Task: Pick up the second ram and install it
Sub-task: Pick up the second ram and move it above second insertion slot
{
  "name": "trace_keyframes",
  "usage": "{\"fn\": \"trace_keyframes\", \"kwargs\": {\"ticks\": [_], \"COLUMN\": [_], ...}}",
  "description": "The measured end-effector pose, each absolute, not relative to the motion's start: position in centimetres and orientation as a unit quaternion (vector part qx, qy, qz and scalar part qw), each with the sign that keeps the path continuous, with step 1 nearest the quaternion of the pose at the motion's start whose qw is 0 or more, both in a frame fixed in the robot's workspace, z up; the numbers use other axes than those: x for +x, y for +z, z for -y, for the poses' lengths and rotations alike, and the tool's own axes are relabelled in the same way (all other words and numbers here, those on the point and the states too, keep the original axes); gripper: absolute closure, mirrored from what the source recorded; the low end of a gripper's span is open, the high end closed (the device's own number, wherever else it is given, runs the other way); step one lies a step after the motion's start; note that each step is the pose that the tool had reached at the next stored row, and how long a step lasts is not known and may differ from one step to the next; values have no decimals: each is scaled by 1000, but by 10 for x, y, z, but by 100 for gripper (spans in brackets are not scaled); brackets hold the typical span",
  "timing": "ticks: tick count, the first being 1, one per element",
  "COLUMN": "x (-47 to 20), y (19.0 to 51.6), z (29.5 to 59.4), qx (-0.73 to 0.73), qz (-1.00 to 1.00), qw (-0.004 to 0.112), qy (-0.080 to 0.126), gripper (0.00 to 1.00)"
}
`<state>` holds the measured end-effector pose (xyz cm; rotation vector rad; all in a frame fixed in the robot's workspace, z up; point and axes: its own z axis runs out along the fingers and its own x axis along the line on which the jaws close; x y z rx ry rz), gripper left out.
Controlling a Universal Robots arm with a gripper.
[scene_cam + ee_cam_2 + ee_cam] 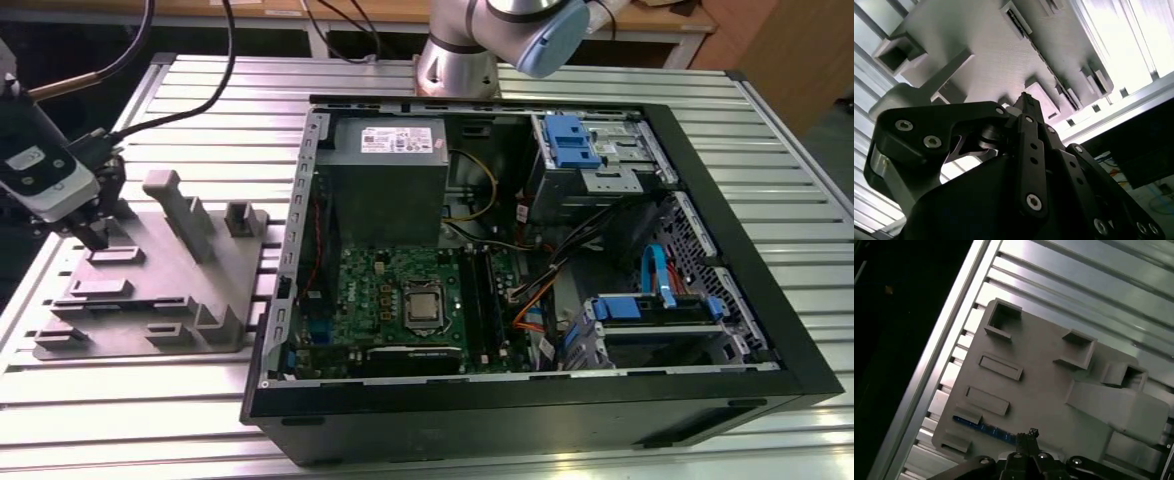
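Observation:
The second ram (984,429) is a narrow blue strip standing on edge in a slot of the grey fixture plate (1044,390), held between two small raised blocks. My gripper (1032,432) hangs above the plate, off to one side of that strip. Its black fingertips (1024,98) are pressed together with nothing between them. In the exterior view the gripper (96,238) sits over the far corner of the fixture plate (160,290), on the exterior view's left. The open computer case (534,250) with its green motherboard (387,300) lies well off to the exterior view's right.
The fixture carries an upright grey post (180,210) and several raised pockets (1004,320). It rests on a ribbed aluminium table (200,90). Inside the case are a grey power supply (387,150), blue drive brackets (567,140) and loose cables (534,300). Black cables (200,60) trail from the wrist.

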<state>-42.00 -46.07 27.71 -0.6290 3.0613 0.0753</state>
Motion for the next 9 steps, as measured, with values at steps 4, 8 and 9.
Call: {"fn": "trace_keyframes", "kwargs": {"ticks": [4, 8, 9], "x": [-420, -420, -420], "y": [276, 275, 275], "z": [461, 461, 461], "qx": [-233, -267, -275], "qz": [-972, -963, -961], "qw": [7, 6, 6], "qy": [24, 24, 24], "gripper": [93, 93, 93]}}
